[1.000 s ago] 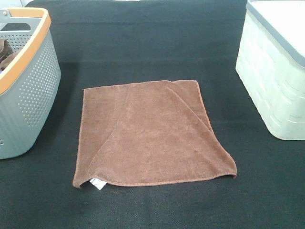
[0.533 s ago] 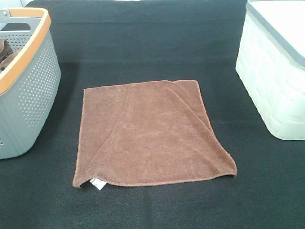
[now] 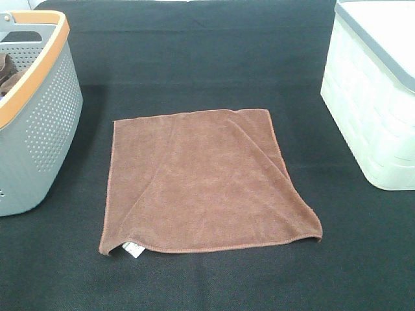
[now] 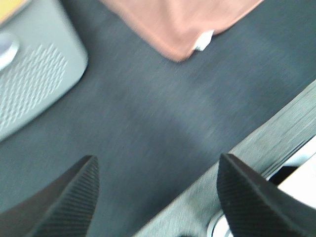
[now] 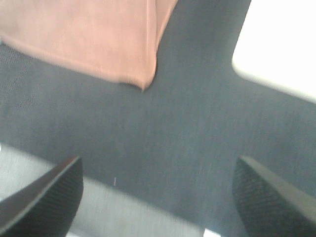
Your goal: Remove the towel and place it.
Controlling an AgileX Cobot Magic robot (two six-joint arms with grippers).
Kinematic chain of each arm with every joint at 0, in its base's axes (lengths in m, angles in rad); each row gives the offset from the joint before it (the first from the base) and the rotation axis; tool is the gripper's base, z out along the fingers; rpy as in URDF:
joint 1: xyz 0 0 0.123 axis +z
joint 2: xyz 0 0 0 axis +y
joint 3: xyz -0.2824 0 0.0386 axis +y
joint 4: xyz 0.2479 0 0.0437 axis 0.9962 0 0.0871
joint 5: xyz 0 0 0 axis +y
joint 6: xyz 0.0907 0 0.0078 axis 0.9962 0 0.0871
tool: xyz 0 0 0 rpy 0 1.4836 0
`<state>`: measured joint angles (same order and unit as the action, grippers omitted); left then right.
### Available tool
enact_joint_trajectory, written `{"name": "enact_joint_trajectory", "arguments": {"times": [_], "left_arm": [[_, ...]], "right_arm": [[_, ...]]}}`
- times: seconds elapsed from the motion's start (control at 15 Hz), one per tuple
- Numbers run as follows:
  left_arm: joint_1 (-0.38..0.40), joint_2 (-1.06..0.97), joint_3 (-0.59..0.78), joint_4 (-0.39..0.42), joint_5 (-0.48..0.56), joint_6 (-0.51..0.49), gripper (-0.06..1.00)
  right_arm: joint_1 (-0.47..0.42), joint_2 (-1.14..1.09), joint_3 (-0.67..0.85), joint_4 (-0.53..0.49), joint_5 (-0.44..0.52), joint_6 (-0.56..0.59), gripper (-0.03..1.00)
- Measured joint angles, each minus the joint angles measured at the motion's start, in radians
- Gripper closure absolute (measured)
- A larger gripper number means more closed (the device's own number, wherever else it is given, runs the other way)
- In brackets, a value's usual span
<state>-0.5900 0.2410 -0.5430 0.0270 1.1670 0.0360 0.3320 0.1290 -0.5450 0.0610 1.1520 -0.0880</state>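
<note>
The towel (image 3: 201, 181), a reddish-brown square cloth with a stitched hem, lies spread flat on the black mat in the middle of the exterior view. A small white tag (image 3: 133, 249) peeks out at its near left corner. In the left wrist view the towel's tagged corner (image 4: 185, 27) lies well beyond my left gripper (image 4: 155, 197), which stands open over bare mat near the table's front edge. The right wrist view shows another corner of the towel (image 5: 98, 39) ahead of my right gripper (image 5: 158, 190), also open and holding nothing. Neither gripper appears in the exterior view.
A grey perforated basket (image 3: 45, 116) with an orange rim stands at the left, a bunched brown cloth (image 3: 8, 71) inside it. A pale lidded bin (image 3: 376, 97) stands at the right. The table's grey front edge (image 4: 256, 148) runs close to the left gripper.
</note>
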Motion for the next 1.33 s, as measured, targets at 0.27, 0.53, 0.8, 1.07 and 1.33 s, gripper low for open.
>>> {"name": "enact_joint_trajectory", "arguments": {"times": [0.27, 0.53, 0.8, 1.07, 1.33], "left_arm": [[0.0, -0.001, 0.041, -0.04, -0.102, 0.05, 0.29], [0.0, -0.001, 0.041, -0.041, -0.109, 0.054, 0.29], [0.0, -0.001, 0.041, -0.042, -0.109, 0.055, 0.29], [0.0, -0.001, 0.041, -0.042, -0.109, 0.055, 0.29], [0.002, -0.001, 0.041, -0.042, -0.109, 0.055, 0.29]], "right_arm": [[0.0, -0.078, 0.041, 0.006, -0.082, -0.018, 0.18], [0.0, -0.078, 0.042, 0.031, -0.084, -0.054, 0.18], [0.0, -0.078, 0.042, 0.033, -0.084, -0.054, 0.18], [0.0, -0.078, 0.042, 0.033, -0.084, -0.054, 0.18], [0.0, -0.078, 0.042, 0.033, -0.084, -0.054, 0.18]]}}
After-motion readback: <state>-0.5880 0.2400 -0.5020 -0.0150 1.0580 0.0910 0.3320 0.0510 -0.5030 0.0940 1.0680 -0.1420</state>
